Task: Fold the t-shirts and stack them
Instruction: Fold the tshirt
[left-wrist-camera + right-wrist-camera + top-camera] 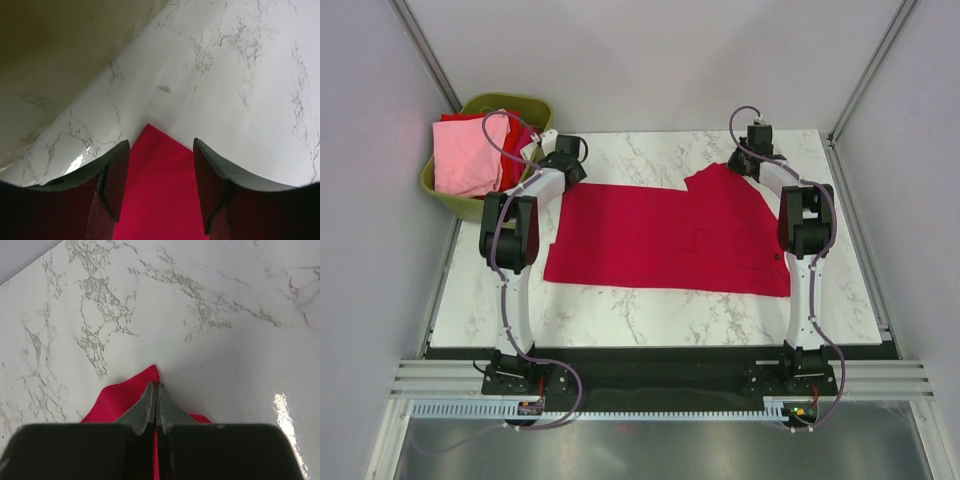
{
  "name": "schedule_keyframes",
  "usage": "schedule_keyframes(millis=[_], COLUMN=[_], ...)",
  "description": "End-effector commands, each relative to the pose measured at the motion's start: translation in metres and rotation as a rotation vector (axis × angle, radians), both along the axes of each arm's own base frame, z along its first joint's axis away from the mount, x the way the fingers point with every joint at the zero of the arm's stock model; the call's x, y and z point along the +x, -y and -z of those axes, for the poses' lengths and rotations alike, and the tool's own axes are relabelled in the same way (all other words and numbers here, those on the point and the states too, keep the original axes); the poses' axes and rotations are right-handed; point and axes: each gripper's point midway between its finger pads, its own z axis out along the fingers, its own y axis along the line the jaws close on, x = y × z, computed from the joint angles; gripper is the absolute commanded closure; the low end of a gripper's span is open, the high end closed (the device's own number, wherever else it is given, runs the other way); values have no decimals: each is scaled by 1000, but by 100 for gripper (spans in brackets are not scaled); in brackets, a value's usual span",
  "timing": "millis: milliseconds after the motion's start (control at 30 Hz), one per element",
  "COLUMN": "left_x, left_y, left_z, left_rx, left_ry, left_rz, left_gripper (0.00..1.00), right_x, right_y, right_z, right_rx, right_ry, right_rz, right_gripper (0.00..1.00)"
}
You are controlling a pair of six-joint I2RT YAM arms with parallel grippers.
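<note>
T-shirt (670,235) spread on table (650,315), right gripper (156,390) pinching corner, left gripper (160,150) open.

Bare tabletop (650,315) runs open near and far of the spread crimson t-shirt (660,240). At far left, the green basket (515,102) crowds the left hand (160,145); walls (370,200) close both sides.

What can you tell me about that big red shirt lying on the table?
The crimson t-shirt is soft plain cloth, spread mostly flat on the marble table, with creases across its right part. The right gripper is shut on a tip of cloth at its far right; the left gripper stands open astride its far left corner.
</note>
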Motion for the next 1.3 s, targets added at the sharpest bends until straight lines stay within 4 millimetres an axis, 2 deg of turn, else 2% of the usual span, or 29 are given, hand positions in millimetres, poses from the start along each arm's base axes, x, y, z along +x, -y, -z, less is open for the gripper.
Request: schedule_keyframes(millis=[0,167,233,433,567,633,667,700,767,867,900,933,967,1033,1100,1167,1267], left_x=[0,-5,-6,-4,-5,-6,-7,-7,-7,-7,-8,-8,-10,-13,-16,-20,-18], left_y=[-9,0,3,3,5,5,6,6,6,6,5,3,1,-2,-3,-3,5], left_z=[-5,7,13,13,15,15,16,17,17,18,18,17,16,17,18,20,13], left_rx=[20,-32,-46,-48,-55,-51,-52,-52,-55,-57,-55,-55,-48,-43,-43,-44,-17], left_ry=[-20,-65,-97,-100,-108,-111,-116,-120,-121,-122,-124,-125,-122,-127,-133,-142,-113], left_rz=[-67,-39,-32,-26,-14,-8,-3,-1,-1,-1,-4,-12,-34,-47,-55,-59,-6], left_gripper=[39,40,45,50,56,66,70,73,81,90,88,82,68,61,60,65,64], right_x=[-3,-4,-5,-7,-10,-14,-14,-18,-19,-22,-22,-22,-22,-23,-24,-26,-28], right_y=[-3,-5,-4,0,4,5,7,7,8,10,9,10,9,10,9,9,8], right_z=[-23,-25,-25,-29,-41,-41,-52,-48,-57,-55,-55,-55,-55,-53,-53,-53,-53], right_rx=[26,44,44,52,61,67,68,68,69,69,68,71,73,76,80,82,88], right_ry=[28,35,32,40,61,60,83,76,99,94,94,94,94,91,92,91,87], right_rz=[-7,-12,-8,-1,5,7,9,12,16,17,15,15,15,15,14,15,16], right_gripper=[100,100,100,100,100,100,100,100,100,100,100,100,100,100,100,100,100])
